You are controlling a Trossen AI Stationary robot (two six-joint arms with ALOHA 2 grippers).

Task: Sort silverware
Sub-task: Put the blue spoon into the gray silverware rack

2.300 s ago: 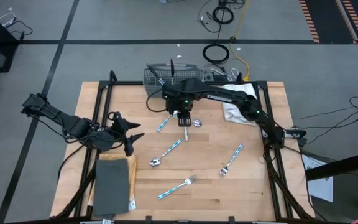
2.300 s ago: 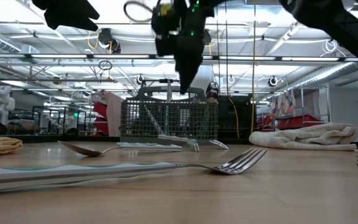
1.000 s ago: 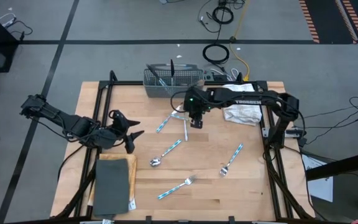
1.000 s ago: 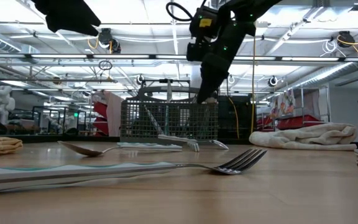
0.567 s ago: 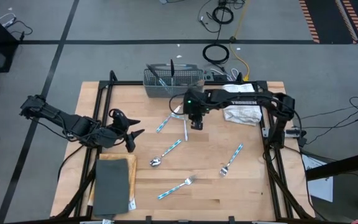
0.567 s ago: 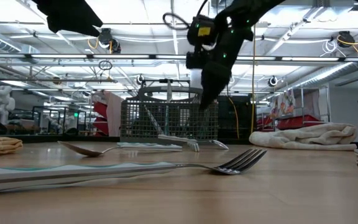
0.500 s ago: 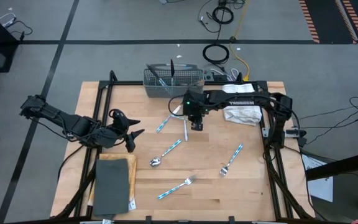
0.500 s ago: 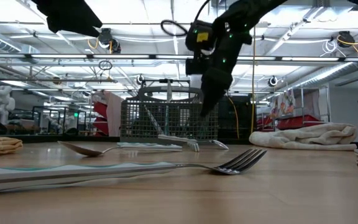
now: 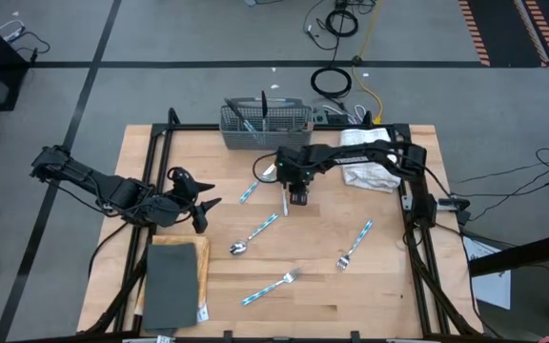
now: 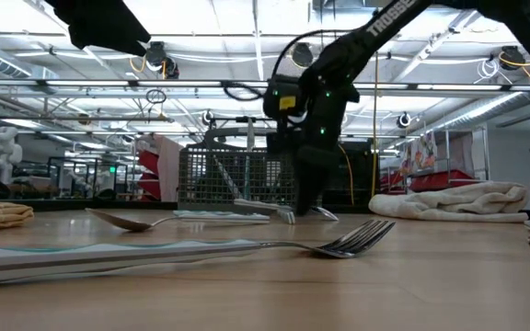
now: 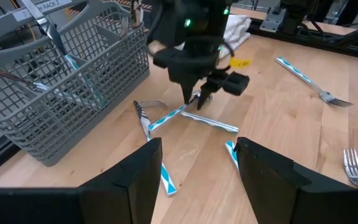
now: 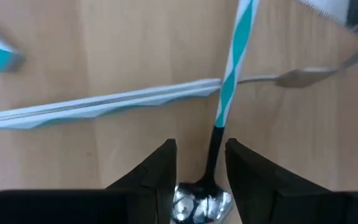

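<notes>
I see the right claw point(image 9: 296, 197) low over the table point(image 9: 389, 276), just in front of the grey mesh basket point(image 9: 265, 126). Its fingers point(image 12: 157, 174) stand partly apart with a spoon point(image 12: 219, 149) between them: the shiny bowl sits right at the fingertips, the blue-and-white striped handle runs away from the claw. I can't tell from the right wrist view whether the fingers actually pinch the spoon or only bracket it.

The spoon handle crosses over a fork point(image 12: 104, 106) lying flat on the table, roughly at right angles to it. In the left wrist view the claw tips are down at that same crossing, with a knife point(image 11: 143, 115) just beside, toward the basket.

The basket, at the far edge of the table, already holds a few pieces standing tilted in its compartments.

Rest of the silverware is well apart from the right claw:
- a spoon point(image 9: 255, 233) in the middle of the table
- a fork point(image 9: 273, 286) nearer the front edge
- a fork point(image 9: 355, 245) toward the right side
- one blue-handled piece point(image 9: 248, 191) lying just left of the claw

The left claw point(image 9: 201, 211) hangs over the table's left side, jaws partly open and holding nothing, beside a dark grey pad point(image 9: 172, 284). A white cloth point(image 9: 368, 170) lies bunched near the table's far right corner.
</notes>
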